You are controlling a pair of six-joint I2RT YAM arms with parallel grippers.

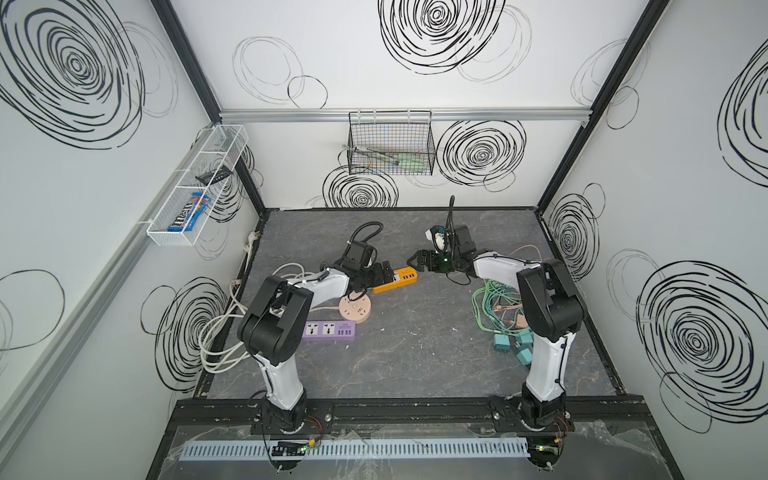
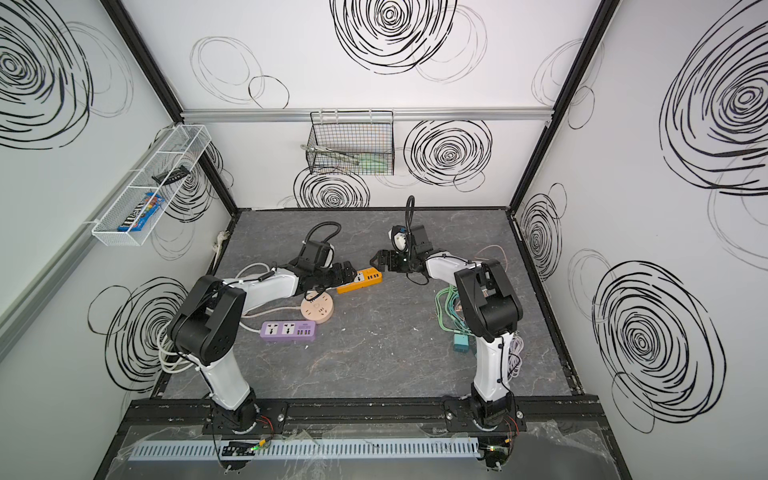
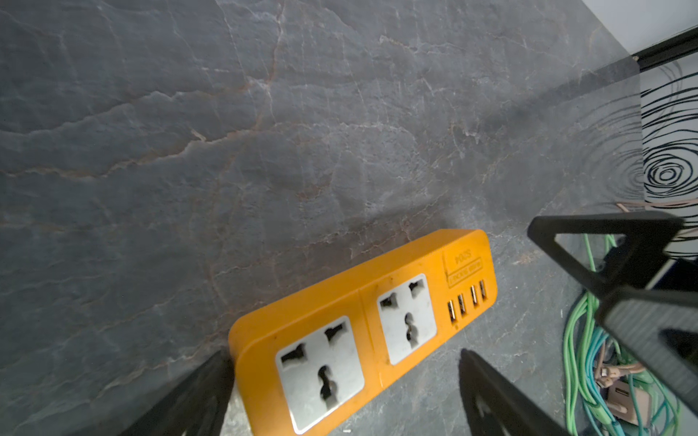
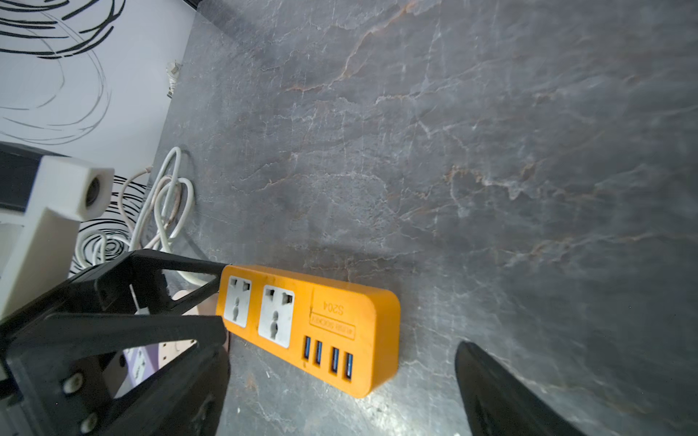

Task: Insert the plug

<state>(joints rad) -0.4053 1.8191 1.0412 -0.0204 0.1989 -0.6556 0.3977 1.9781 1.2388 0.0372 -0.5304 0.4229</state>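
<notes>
In both top views the orange power strip (image 1: 395, 281) (image 2: 360, 281) lies flat on the grey stone-look tabletop (image 1: 415, 365), just toward 11 o'clock from its middle, with its USB end aimed at about 2 o'clock. The left gripper (image 1: 385, 272) stands wide over the strip's 8 o'clock end, a finger on either side, clamping nothing. The right gripper (image 1: 412, 262), also spread wide and empty, sits near the USB end at its 1 o'clock; from above it is hard to tell whether it touches. The teal plugs (image 1: 513, 348) lie loose in a tangle of green cables (image 1: 484, 305) at 3 to 4 o'clock on the table, beside the right arm and well apart from the strip. A round peach socket (image 1: 354, 311) and a purple power strip (image 1: 329, 331) lie at 7 o'clock from the orange one. The left wrist view shows the left gripper (image 3: 343, 351) straddling the strip's socket end, one finger against its side and the other apart from it. Two white sockets and four USB ports face up. Past the USB end are the right gripper's parted fingers, and beyond them the green cables (image 3: 578, 339) with a beige adapter (image 3: 619, 400) among them. The right wrist view has the right gripper (image 4: 343, 351) wide above the USB end, the left gripper (image 4: 226, 298) bracketing the far socket end, and white cords (image 4: 166, 204) beyond it.
</notes>
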